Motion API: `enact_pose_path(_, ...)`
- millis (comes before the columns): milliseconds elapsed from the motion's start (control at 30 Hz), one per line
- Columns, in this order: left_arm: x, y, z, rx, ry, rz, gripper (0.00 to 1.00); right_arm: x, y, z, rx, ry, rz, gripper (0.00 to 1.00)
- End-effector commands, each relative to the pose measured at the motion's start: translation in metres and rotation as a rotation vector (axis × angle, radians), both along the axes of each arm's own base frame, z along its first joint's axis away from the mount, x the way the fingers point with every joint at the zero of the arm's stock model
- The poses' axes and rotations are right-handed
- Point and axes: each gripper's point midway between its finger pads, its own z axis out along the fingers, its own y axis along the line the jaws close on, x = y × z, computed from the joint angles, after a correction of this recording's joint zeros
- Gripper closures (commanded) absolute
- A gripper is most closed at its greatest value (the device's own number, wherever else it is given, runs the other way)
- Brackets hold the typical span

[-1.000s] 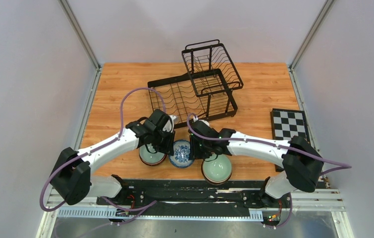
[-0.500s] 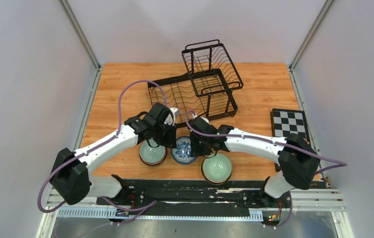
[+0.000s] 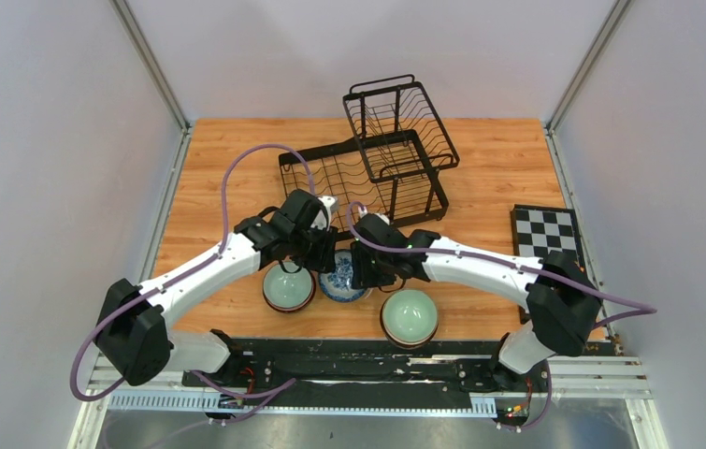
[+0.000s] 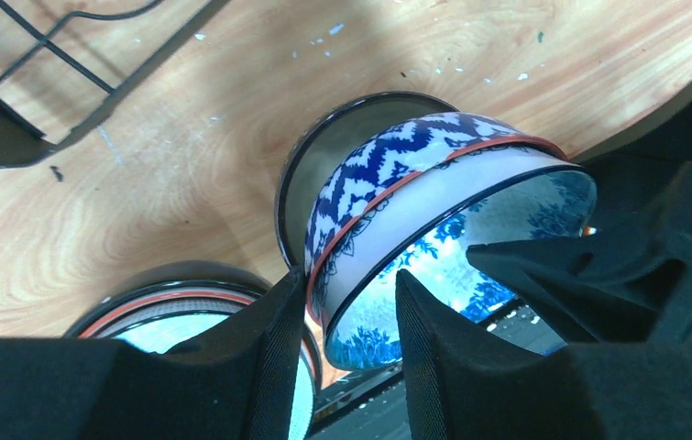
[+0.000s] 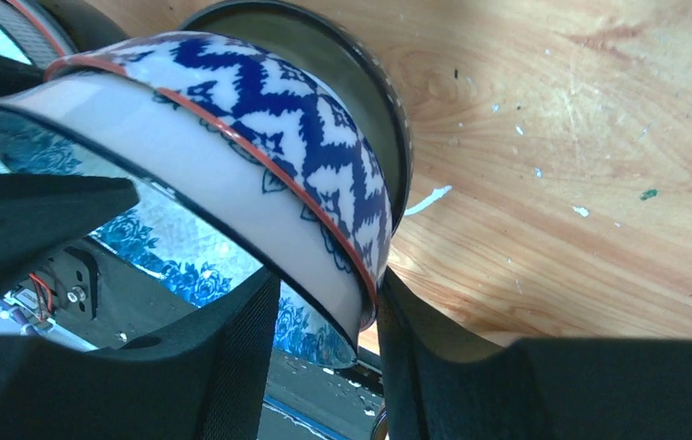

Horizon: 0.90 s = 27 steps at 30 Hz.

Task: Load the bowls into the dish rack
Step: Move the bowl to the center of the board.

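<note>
A blue-and-white patterned bowl (image 3: 341,279) rests between both grippers. My left gripper (image 3: 323,260) is opening around its left rim, one finger outside and one inside, as the left wrist view shows (image 4: 351,293). My right gripper (image 3: 360,269) is opening around the opposite rim (image 5: 324,293). The bowl fills both wrist views (image 4: 415,192) (image 5: 259,119). Two pale celadon bowls stand on the table, one left (image 3: 288,286) and one right (image 3: 410,315). The black wire dish rack (image 3: 367,168) stands just behind, with no bowls in it.
A black-and-white checkered board (image 3: 545,234) lies at the right table edge. The left celadon bowl (image 4: 154,325) sits right under my left fingers. A corner of the rack (image 4: 12,128) shows close ahead. Grey walls enclose the table.
Both grippers have moved away from the near edge toward the rack and opened wider around the blue-and-white bowl's rim. The celadon bowls have not moved.
</note>
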Motion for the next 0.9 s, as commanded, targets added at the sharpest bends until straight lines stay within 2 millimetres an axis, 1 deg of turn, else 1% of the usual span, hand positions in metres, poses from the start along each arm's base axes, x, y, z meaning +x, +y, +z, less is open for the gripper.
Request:
enact_pose_path(0,0.009,-0.015,0.019,-0.039,-0.062,-0.027,0.57,0.022,0.022,0.036,0.087,-0.095,0.007,0.54)
enact_pose_path(100,0.013,-0.012,0.015,-0.016,-0.065,-0.016,0.55,0.024,0.022,0.037,0.077,-0.098,0.011,0.53)
enact_pose_path(167,0.013,-0.01,0.013,-0.005,-0.064,-0.012,0.55,0.03,0.018,0.036,0.056,-0.119,-0.011,0.53)
enact_pose_path(600,0.014,-0.003,0.005,0.042,-0.06,-0.009,0.53,0.036,0.006,0.029,0.008,-0.136,-0.033,0.51)
enact_pose_path(700,0.017,0.0,0.008,0.059,-0.074,-0.001,0.52,0.038,0.003,0.034,0.003,-0.155,-0.036,0.51)
enact_pose_path(767,0.02,0.003,0.011,0.078,-0.09,0.008,0.5,0.04,0.0,0.041,-0.002,-0.176,-0.039,0.48)
enact_pose_path(867,0.028,0.014,0.017,0.131,-0.127,0.043,0.46,0.044,-0.007,0.051,-0.015,-0.215,-0.048,0.47)
